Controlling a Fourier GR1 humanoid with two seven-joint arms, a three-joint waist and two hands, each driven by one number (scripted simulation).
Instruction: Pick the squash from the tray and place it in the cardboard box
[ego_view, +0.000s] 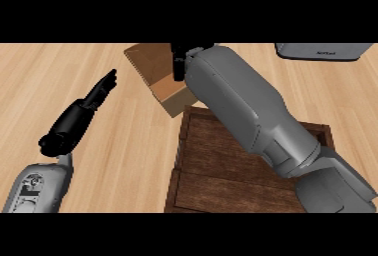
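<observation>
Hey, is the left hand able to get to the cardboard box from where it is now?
Probably yes. The left hand rests open over bare counter left of the box, with nothing between them. The right forearm covers only the box's right side.

Right forearm (251, 115) across box (159, 65) opening

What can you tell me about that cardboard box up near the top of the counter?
The cardboard box is plain brown, open at the top, with a flap folded outward at its far left side. It sits turned at an angle on the light wooden counter, with its near corner by the dark wooden tray. The right forearm reaches over it and covers its right part, so only part of its inside is hidden. The right robot hand is over the opening.
</observation>
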